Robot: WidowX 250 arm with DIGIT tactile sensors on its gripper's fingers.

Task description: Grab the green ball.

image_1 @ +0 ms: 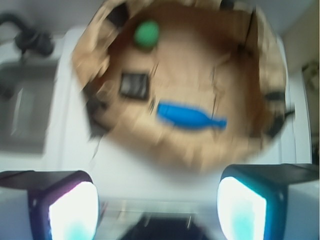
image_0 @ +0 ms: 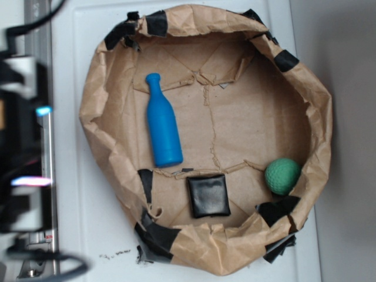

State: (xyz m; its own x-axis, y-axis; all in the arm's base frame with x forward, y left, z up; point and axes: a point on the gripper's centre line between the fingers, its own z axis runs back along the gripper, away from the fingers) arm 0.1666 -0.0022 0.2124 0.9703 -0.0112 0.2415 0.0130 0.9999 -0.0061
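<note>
Brown paper basin (image_0: 106, 100), taped w/ black at rim, sits on white table (image_0: 76, 235). Inside: blue bottle (image_0: 162, 123) lying flat at centre-left, black pad (image_0: 208, 196) near the front wall, green ball (image_0: 282, 175) against the right wall. Gripper (image_1: 159, 200) hangs outside basin, fingers (image_1: 72, 210) spread wide, holding nothing.

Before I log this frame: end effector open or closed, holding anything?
End effector: open, holding nothing; green ball lies untouched in the paper basin.
</note>
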